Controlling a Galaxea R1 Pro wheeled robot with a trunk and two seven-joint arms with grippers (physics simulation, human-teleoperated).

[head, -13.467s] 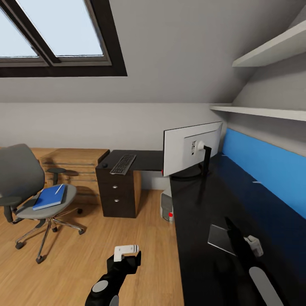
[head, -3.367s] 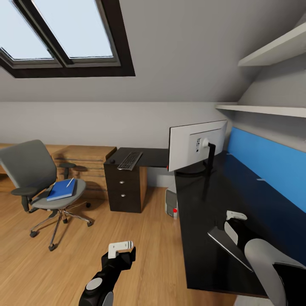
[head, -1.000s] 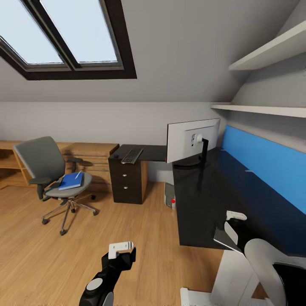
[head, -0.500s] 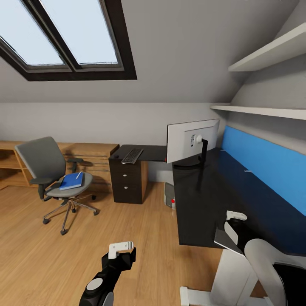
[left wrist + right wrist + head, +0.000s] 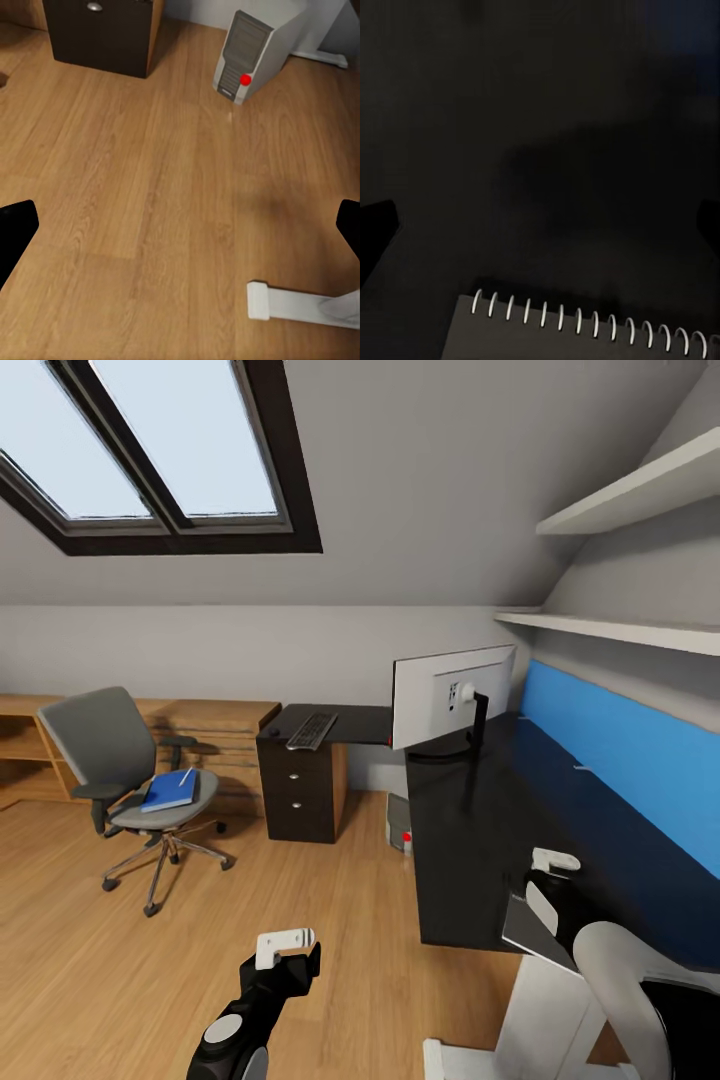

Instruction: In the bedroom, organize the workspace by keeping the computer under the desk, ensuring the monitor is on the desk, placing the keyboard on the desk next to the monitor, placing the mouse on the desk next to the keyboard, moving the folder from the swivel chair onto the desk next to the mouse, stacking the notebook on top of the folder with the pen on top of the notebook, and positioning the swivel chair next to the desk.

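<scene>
Nearest, the left gripper (image 5: 283, 943) hangs over bare floor (image 5: 150, 195), fingers spread wide with nothing in them, probably just parked for the drive. The right gripper (image 5: 553, 863) sits over the desk (image 5: 470, 840) by the spiral notebook (image 5: 535, 932); its wrist view shows the coils (image 5: 585, 315) and jaws apart, nothing held as far as the dark shot lets anyone tell. The left wrist view catches the computer (image 5: 251, 52) under the desk edge. Farther off: monitor (image 5: 450, 695), keyboard (image 5: 312, 729) on the drawer unit (image 5: 298, 795), and the folder (image 5: 168, 790) with the pen (image 5: 185, 775) waiting on the swivel chair (image 5: 120, 770).
</scene>
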